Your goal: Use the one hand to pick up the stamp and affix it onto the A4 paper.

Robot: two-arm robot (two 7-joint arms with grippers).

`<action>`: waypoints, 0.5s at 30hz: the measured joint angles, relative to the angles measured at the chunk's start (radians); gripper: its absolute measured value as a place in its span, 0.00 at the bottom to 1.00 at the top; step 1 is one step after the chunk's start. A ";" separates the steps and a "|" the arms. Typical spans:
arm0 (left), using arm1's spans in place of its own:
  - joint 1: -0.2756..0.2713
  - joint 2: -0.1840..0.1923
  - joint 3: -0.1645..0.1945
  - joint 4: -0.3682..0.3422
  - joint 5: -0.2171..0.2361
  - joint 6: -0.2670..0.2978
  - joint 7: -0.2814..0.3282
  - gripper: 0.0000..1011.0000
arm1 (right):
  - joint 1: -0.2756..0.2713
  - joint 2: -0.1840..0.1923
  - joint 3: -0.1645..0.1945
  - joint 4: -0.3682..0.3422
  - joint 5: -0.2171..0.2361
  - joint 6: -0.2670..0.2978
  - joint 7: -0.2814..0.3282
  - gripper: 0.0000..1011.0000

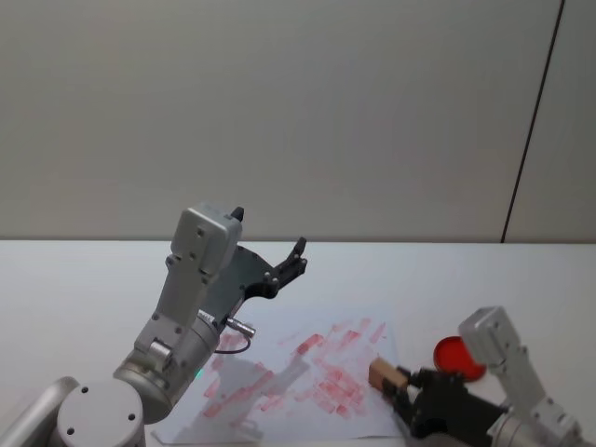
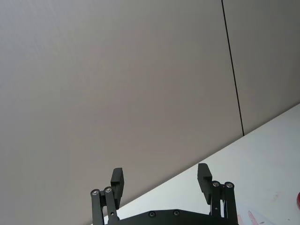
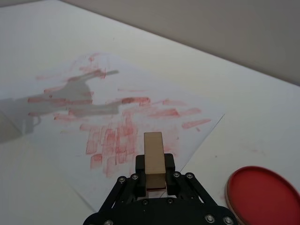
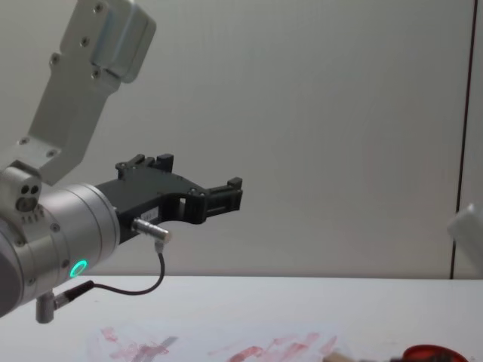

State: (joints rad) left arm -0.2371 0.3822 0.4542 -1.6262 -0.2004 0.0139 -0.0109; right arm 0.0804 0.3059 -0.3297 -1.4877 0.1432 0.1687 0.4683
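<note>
The pale tan wooden stamp [image 3: 153,154] is clamped in the black right gripper [image 3: 154,169], seemingly above the red-smeared white paper [image 3: 61,136], underside hidden; the left gripper [image 2: 160,180] is held spread, aloft.

The pale wooden stamp [image 3: 153,150], gripped endwise by the right tool [image 3: 154,169], sits at the red-smeared A4 paper [image 3: 117,103] edge

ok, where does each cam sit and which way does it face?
Head view: up high, facing forward and down at the table; left gripper raised, right gripper holding the stamp over the A4 paper.
Chest view: lower, facing forward at the wall; left arm looms large.
Left wrist view: faces the wall; its open fingers show.
Right wrist view: faces down at the stamp, paper and red disc.
Shared: head and right wrist views both see stamp, paper, disc.
</note>
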 joint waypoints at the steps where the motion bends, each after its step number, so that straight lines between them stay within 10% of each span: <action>1: 0.000 0.000 0.000 0.000 0.000 0.000 0.000 0.99 | 0.001 0.001 0.004 -0.008 0.009 -0.005 -0.008 0.21; 15: 0.000 0.000 0.000 0.000 0.000 0.000 0.000 0.99 | 0.013 0.023 0.053 -0.072 0.090 -0.047 -0.098 0.21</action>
State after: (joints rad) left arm -0.2371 0.3822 0.4542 -1.6262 -0.2004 0.0139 -0.0109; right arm 0.0931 0.3290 -0.2768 -1.5596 0.2334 0.1214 0.3706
